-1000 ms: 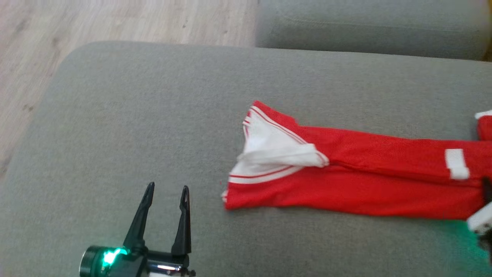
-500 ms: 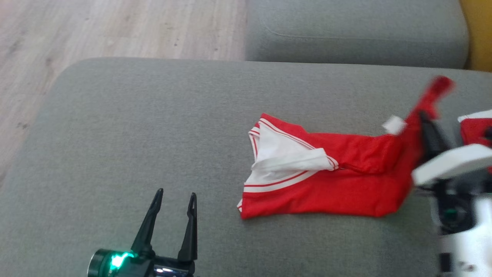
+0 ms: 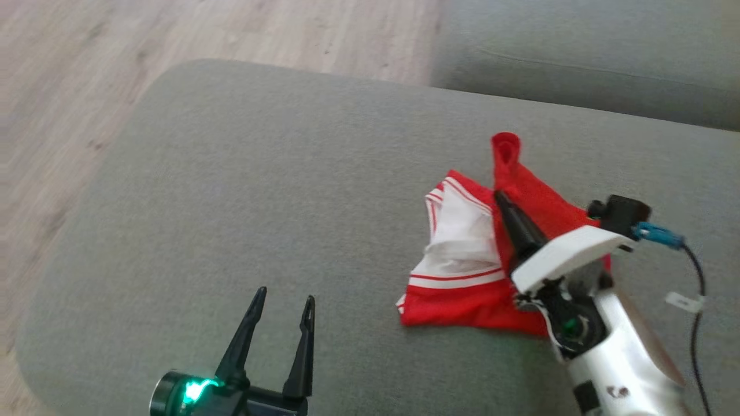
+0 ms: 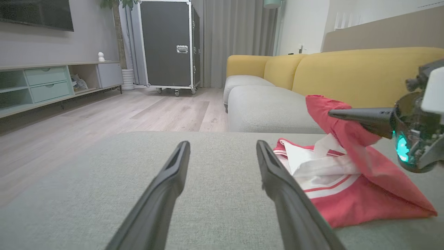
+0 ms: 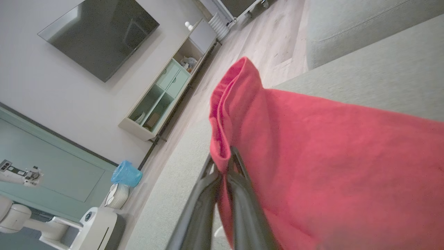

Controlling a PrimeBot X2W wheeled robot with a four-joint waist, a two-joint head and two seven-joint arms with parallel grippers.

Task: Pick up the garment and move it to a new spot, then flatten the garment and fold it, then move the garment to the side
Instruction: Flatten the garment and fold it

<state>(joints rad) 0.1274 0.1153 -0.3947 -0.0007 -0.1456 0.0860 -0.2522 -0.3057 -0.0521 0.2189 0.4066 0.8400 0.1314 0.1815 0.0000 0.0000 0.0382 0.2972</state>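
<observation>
The garment [image 3: 462,289] is red with white panels and stripes, lying bunched on the grey sofa seat [image 3: 260,190]. My right gripper [image 3: 500,199] is shut on a red end of it [image 5: 239,104], lifted and carried over the rest of the cloth. In the left wrist view that raised red fold [image 4: 341,130] hangs from the right gripper's dark fingers [image 4: 360,116]. My left gripper [image 3: 283,300] stands open over bare cushion to the left of the garment, with nothing between its fingers [image 4: 222,146].
A second grey cushion [image 3: 578,63] lies behind the seat, and wooden floor [image 3: 115,63] runs past its left edge. A yellow sofa back [image 4: 347,73] stands behind. A black flight case [image 4: 170,45] and a low cabinet [image 4: 52,83] stand across the room.
My right gripper has swung leftward with the red end, folding the long stretched garment back over itself. The left gripper has stayed open. The head camera has shifted.
</observation>
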